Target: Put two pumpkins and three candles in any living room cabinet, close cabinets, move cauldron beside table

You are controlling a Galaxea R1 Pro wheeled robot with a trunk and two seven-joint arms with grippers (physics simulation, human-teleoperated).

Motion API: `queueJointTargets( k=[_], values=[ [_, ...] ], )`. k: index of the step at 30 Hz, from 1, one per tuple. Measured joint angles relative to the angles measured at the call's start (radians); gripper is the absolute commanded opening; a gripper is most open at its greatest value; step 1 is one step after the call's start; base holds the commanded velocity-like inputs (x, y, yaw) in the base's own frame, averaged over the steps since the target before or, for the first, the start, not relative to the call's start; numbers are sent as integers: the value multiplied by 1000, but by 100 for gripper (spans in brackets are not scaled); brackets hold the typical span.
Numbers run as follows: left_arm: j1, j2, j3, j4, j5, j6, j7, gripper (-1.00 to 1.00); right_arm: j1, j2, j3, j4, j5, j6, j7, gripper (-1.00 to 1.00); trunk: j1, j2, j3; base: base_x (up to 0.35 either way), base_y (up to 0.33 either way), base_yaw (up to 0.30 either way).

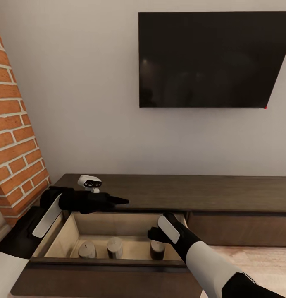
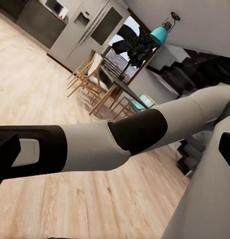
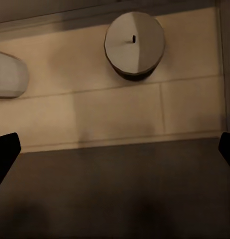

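— What are you seeing, left to right?

— I'm holding the left gripper (image 1: 118, 201) at middle left of the head view, over the open drawer's (image 1: 60, 236) back edge; I can't tell how its jaws stand. Three candles (image 1: 114, 247) are standing in a row at lower centre, inside the cabinet (image 1: 225, 194).

— And the right one?

— I'm hovering the right gripper (image 1: 153, 235) just above the rightmost candle (image 1: 157, 249), jaws spread, holding nothing.

— Next?

— I'm judging it best to lift straight up, clear of the drawer's walls, before pushing the front shut.
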Motion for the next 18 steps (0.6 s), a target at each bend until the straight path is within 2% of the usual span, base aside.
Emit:
queueJointTargets(
  k=[15,18],
  values=[
    [0,0,0,-1,-1,0,0,100,0,-3,8,1,19,-112,7,100,-58,105,47,-1,0,0],
    [0,0,0,-1,-1,0,1,100,0,-2,10,-1,38,-119,7,100,-69,126,56,0,0,0]
  ],
)
